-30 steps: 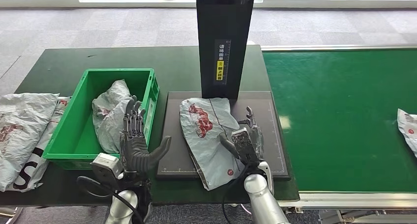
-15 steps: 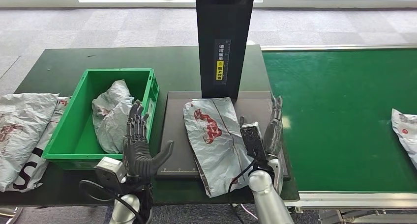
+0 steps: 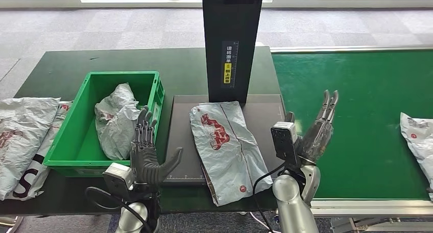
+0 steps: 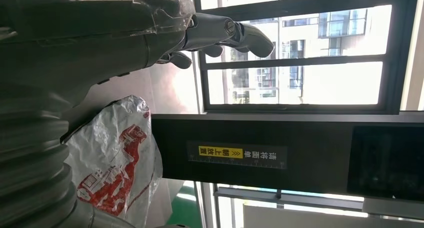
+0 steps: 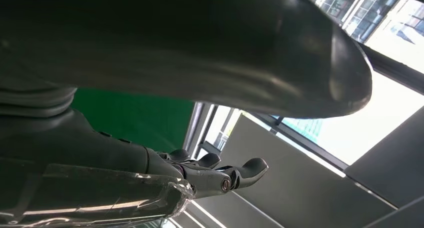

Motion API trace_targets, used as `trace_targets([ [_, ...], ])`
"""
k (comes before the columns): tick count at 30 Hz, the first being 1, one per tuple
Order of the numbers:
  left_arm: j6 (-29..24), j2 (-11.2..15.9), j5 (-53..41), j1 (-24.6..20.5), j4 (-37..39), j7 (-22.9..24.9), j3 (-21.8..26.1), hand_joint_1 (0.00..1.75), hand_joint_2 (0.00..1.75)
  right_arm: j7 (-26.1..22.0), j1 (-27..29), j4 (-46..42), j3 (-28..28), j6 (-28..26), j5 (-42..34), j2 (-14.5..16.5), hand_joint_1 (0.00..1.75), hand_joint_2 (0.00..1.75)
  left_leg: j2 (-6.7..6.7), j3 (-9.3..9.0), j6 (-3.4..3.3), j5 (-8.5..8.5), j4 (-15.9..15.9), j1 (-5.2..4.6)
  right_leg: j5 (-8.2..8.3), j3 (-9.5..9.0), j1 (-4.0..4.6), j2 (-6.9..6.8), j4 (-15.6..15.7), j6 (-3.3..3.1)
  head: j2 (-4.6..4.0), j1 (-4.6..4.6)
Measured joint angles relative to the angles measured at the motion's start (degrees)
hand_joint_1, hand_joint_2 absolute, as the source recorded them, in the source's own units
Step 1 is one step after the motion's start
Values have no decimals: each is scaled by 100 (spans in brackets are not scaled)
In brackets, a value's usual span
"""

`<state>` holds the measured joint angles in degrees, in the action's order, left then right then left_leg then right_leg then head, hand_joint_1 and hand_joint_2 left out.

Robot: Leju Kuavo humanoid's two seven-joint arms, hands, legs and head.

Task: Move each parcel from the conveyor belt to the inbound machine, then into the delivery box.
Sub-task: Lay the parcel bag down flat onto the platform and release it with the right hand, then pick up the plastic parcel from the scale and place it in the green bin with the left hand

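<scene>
Lifted clear of the grey parcel [image 3: 224, 150], the right hand [image 3: 315, 133] now hovers over the edge of the green conveyor belt [image 3: 357, 120], fingers straight and spread, holding nothing. A second earlier it rested on that parcel, which now lies flat on the inbound machine's dark platform [image 3: 181, 136], below the black scanner column [image 3: 232, 44]. Another parcel [image 3: 416, 136] has travelled further along the belt from the right. At the front table edge the left hand [image 3: 147, 154] stays raised, fingers apart and empty, beside the green delivery box [image 3: 81, 141], where a crumpled parcel [image 3: 116, 121] lies.
</scene>
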<state>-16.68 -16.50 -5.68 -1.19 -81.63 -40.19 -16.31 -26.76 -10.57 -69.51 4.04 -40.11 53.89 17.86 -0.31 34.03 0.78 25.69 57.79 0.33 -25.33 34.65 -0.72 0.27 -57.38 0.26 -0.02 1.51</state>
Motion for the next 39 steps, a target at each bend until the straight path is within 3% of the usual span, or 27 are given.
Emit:
trace_targets([
  [18, 25, 0, 0, -10, 60, 0, 0, 0, 175, -155, 82, -370, -117, 0, -89, -12, 0, 0, 2, 0, 0, 0, 0, 0, 0, 2, 0, 2, 0, 0, 0, 0],
  [22, 252, -5, -55, -231, 422, 1, 0, 0, 175, -944, 183, -804, -118, 0, -580, -17, 0, 175, -2, 2, -1, 0, 0, -2, 0, 2, -2, -2, 0, 1, 0, -1],
  [26, 185, -82, -558, -972, 1469, 39, -80, 0, 175, -1305, 286, -1538, -38, -1, -913, -20, 0, 175, -4, 0, -3, -2, 2, -4, 4, 0, -4, -3, 0, 3, 0, -1],
  [28, -105, -194, -1082, -1547, 2287, 328, -273, 0, 175, -1323, 315, -1906, 75, -1, -1035, -23, 0, 175, -6, 2, -10, -8, 3, -8, 8, -2, -8, -5, 0, 8, 0, -1],
  [33, -809, -401, -1372, -2779, 4051, 1719, -1536, 0, 175, -1338, 326, -2459, 409, 2, -1133, -32, 0, 175, 9, 0, -17, -11, 4, -16, 20, -2, -15, 9, -1, 10, 0, -2],
  [39, -1045, -450, -970, -3259, 5049, 2018, -2686, 0, 175, -1335, 336, -2646, 497, 3, -1135, -40, 0, 175, 8, 1, -16, -8, 4, -16, 18, 1, -15, 10, 0, 9, 0, -2],
])
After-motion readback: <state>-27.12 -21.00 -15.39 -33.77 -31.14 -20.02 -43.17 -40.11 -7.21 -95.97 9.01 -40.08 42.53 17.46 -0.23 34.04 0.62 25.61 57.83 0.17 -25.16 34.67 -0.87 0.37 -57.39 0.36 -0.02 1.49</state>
